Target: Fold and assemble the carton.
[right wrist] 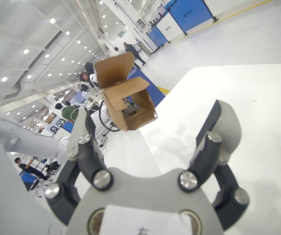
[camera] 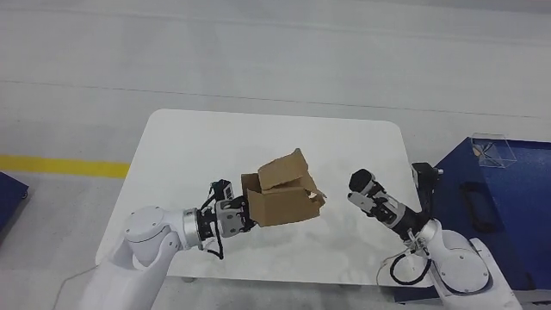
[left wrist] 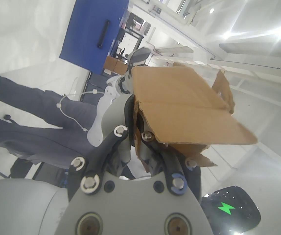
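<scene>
A brown cardboard carton [camera: 280, 196] is held above the white table [camera: 198, 146], partly formed, with its flaps standing open. My left gripper [camera: 244, 213] is shut on the carton's left wall; in the left wrist view the carton [left wrist: 179, 108] rises just past the fingers [left wrist: 140, 145]. In the right wrist view the carton [right wrist: 128, 99] shows its open end, with one flap up and the left gripper's fingertip visible inside. My right gripper [camera: 362, 191] is to the right of the carton, apart from it, open and holding nothing [right wrist: 150, 121].
The table's right edge lies near a blue cabinet [camera: 491, 207] with a clear plastic box [camera: 492, 148] on top. A yellow floor line [camera: 60, 166] runs left of the table. Bare table surface lies behind and in front of the carton.
</scene>
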Tool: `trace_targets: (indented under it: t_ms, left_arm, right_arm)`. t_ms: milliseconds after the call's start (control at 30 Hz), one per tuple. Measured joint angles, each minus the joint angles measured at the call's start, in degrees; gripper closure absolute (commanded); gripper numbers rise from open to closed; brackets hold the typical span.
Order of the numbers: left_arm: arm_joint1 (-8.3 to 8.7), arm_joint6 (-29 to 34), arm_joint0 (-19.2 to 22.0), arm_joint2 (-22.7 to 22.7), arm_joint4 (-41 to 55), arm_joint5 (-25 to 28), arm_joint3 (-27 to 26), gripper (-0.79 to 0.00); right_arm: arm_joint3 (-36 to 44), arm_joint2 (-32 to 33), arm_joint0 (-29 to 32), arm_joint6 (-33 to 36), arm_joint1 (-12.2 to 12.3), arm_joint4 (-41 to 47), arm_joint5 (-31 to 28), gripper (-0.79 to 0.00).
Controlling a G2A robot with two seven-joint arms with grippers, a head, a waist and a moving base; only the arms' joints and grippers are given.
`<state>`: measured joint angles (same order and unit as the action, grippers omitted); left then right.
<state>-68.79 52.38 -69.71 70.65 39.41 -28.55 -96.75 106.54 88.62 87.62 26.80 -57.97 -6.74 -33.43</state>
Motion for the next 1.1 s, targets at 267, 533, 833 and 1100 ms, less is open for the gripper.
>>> trace_targets:
  t_ms: [267, 533, 833, 1100]
  left_arm:
    - [-0.13, -1.7, 1.6, -2.3, 4.4, -5.9, 1.6, 0.000]
    - [0.22, -2.9, 1.4, -1.9, 4.8, -4.9, 1.9, 0.000]
    - [0.46, -4.1, 1.5, -2.6, 4.9, -4.3, 2.8, 0.000]
    - [0.74, -5.7, 1.6, -2.9, 4.6, -4.7, 3.2, 0.000]
  right_arm:
    - [0.6, -4.2, -0.3, -4.4, -0.6, -19.3, 6.2, -0.785]
    - [-1.1, -9.5, -1.0, -0.6, -0.9, -21.2, 4.5, -0.785]
    - [-1.4, -8.0, -1.5, -4.4, -1.0, -19.0, 4.9, -0.785]
    - [4.7, -4.7, 2.1, -2.6, -0.5, -17.6, 3.9, -0.785]
